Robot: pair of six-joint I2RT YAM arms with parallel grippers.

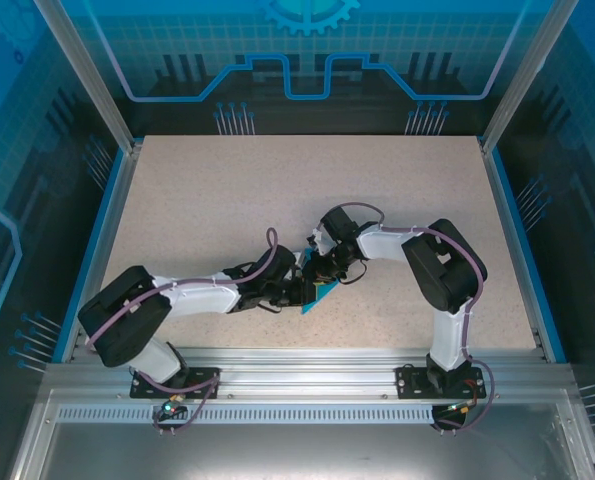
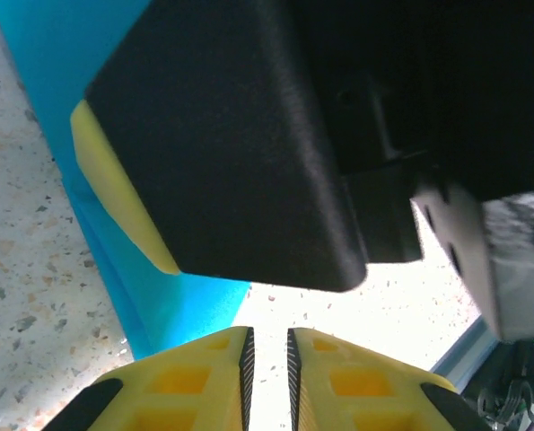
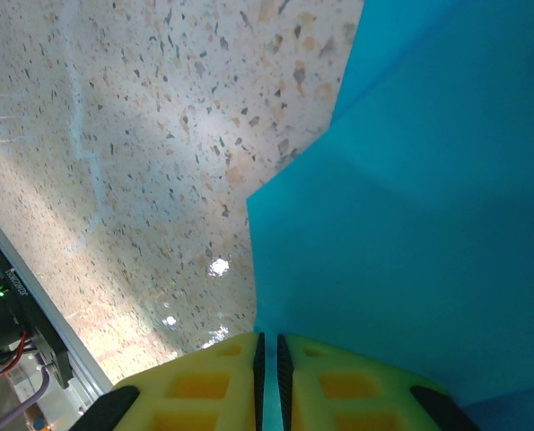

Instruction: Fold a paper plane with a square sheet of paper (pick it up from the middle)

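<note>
We found square sheet of paper [image 3: 410, 224] mid-tabletop [image 1: 227, 200], where both arms met. Right claw [image 3: 267, 339] was pinched together on its edge, teal showing in the slit. Left claw [image 2: 268, 334] was nearly together with nothing between, just beside sheet. We judged paper featherlight, floppy, easily creased, slick against pads — best held near an edge, gently, well into pads.

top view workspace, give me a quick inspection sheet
surface: speckled beige tabletop, shiny in places
job's things: thin layered teal-blue paper sheet, mid-table where the grippers meet
clutter: nothing seen
grippers: right gripper shut on the paper's edge; left gripper nearly closed, nothing between its jaws
cables: purple-grey cables run along both arms
surroundings: blue printed enclosure panels; aluminium rail at the near edge
</note>
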